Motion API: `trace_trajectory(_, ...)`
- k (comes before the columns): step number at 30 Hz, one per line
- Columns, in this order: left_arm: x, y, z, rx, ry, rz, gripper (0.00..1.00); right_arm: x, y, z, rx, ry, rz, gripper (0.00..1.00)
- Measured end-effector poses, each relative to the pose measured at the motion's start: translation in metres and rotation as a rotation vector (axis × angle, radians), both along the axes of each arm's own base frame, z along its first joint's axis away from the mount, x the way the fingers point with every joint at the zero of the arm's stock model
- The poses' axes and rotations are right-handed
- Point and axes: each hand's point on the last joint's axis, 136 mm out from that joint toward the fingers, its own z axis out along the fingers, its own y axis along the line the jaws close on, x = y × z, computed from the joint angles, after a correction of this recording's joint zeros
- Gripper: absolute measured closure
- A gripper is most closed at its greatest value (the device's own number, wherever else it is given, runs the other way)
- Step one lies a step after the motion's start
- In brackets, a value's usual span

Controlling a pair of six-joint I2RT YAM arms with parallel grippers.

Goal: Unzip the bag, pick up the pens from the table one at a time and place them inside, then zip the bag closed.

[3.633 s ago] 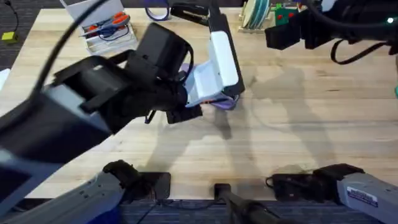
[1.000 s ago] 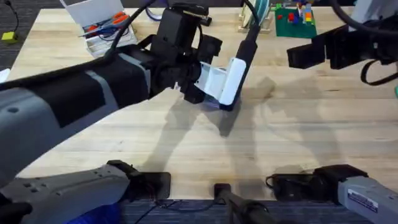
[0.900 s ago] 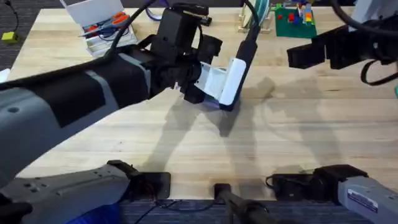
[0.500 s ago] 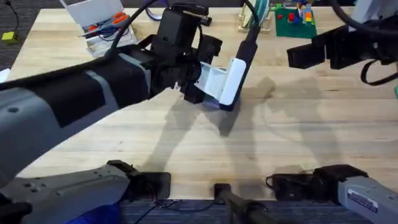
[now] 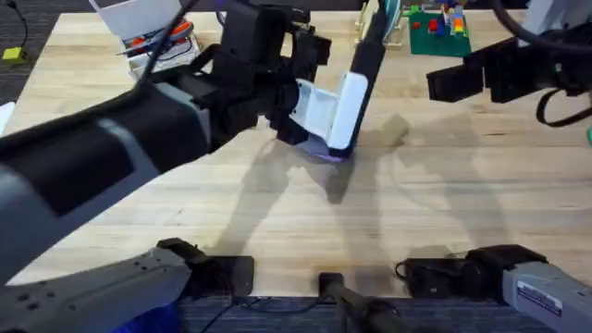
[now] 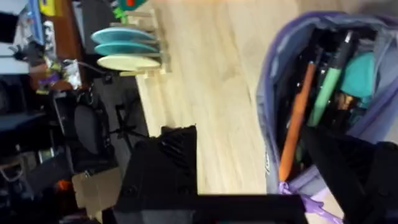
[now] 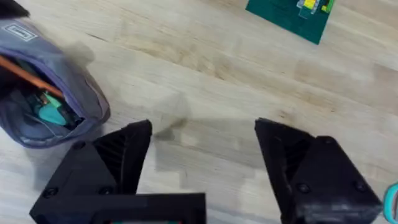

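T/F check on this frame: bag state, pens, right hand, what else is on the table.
1. The bag is open. True.
2. The orange pen lies on the table. False: it sits inside the bag, beside the green pen.
3. The right hand is open and empty. True.
4. The right hand grips the bag. False: it is apart from it, over bare table.
5. A green board lies on the table. True.
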Motion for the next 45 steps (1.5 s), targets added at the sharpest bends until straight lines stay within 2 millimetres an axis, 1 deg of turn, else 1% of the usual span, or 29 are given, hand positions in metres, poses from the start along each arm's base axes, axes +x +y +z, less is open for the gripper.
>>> trace_trajectory(5,-0.001,0.008,0.022,-0.074,0.002,0.069,0.008,0.002,0.0,0.001,0.001,-0.008,0.0,0.005)
trace_trajectory(8,-0.005,0.016,0.029,-0.107,0.027,0.116,0.008,0.002,0.0,0.001,0.001,-0.009,0.0,0.005)
trace_trajectory(10,-0.01,0.023,0.031,-0.117,0.055,0.145,0.008,0.002,0.0,0.002,0.001,-0.009,0.0,0.005)
trace_trajectory(16,-0.029,0.05,0.024,-0.111,0.172,0.245,0.008,0.002,0.0,0.002,0.002,-0.009,0.001,0.005)
trace_trajectory(20,-0.039,0.067,0.023,-0.107,0.216,0.3,0.008,0.002,0.0,0.002,0.002,-0.01,0.001,0.005)
trace_trajectory(23,-0.044,0.077,0.024,-0.106,0.233,0.331,0.008,0.002,0.0,0.002,0.002,-0.009,0.001,0.005)
trace_trajectory(27,-0.052,0.09,0.017,-0.09,0.279,0.371,0.008,0.001,0.005,0.002,0.024,-0.007,0.02,0.005)
trace_trajectory(31,-0.057,0.099,0.01,-0.072,0.32,0.402,0.008,-0.001,0.017,0.002,0.074,-0.002,0.066,0.005)
trace_trajectory(35,-0.057,0.107,0.007,-0.051,0.324,0.435,0.008,-0.002,0.024,0.003,0.112,0.003,0.084,0.005)
trace_trajectory(45,-0.055,0.111,0.006,-0.034,0.312,0.458,0.008,-0.003,0.028,0.003,0.16,0.013,0.07,0.006)
